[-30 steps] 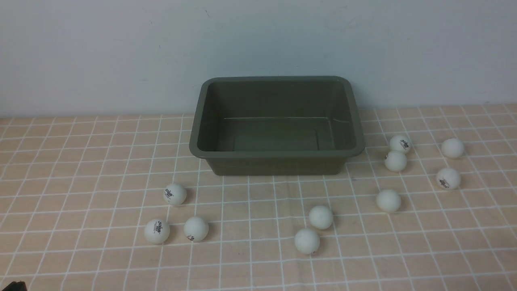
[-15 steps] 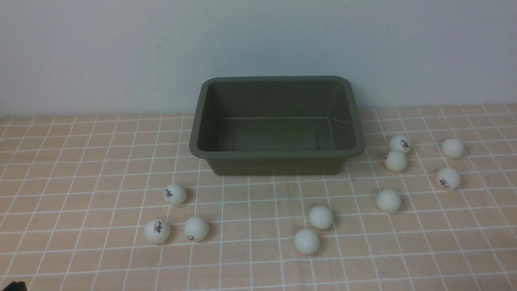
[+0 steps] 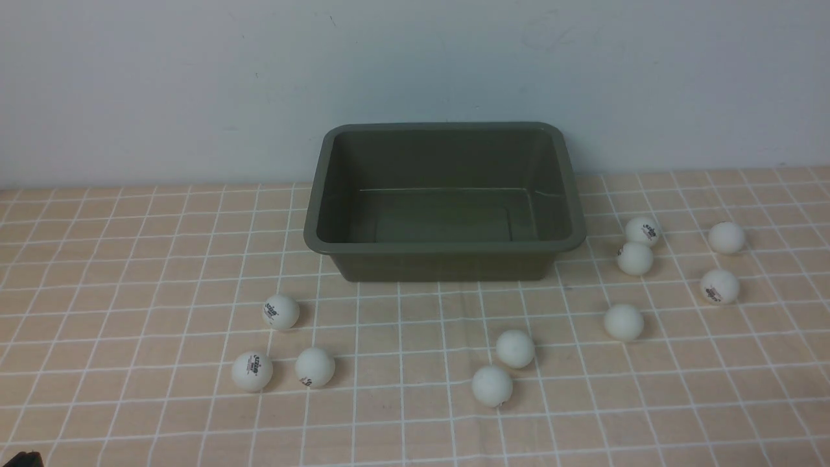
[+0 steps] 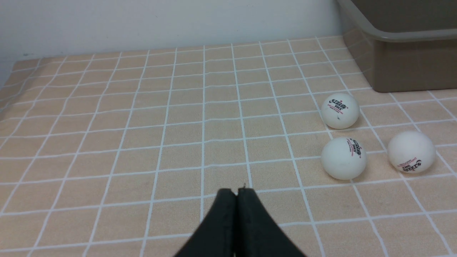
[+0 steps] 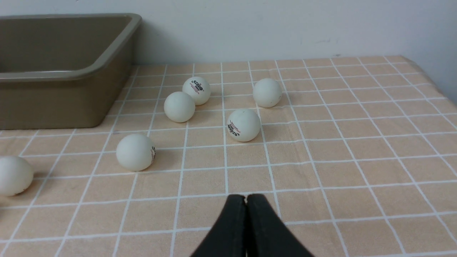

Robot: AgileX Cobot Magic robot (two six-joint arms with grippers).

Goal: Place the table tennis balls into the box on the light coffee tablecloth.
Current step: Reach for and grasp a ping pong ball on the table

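A light coffee tablecloth point(image 3: 117, 259), gridded in thin white lines, carries an olive-green box point(image 3: 444, 266) near its far edge. Ten white table tennis balls point(image 3: 281, 312) lie scattered on the cloth: three front-left of the box, two in front, five to its right.

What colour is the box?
Olive green, plain with no pattern; the box shows best in the front view.

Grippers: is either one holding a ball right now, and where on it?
Nothing is held. The left gripper and the right gripper are both shut with nothing between their jaws. All ten table tennis balls lie on the tablecloth.
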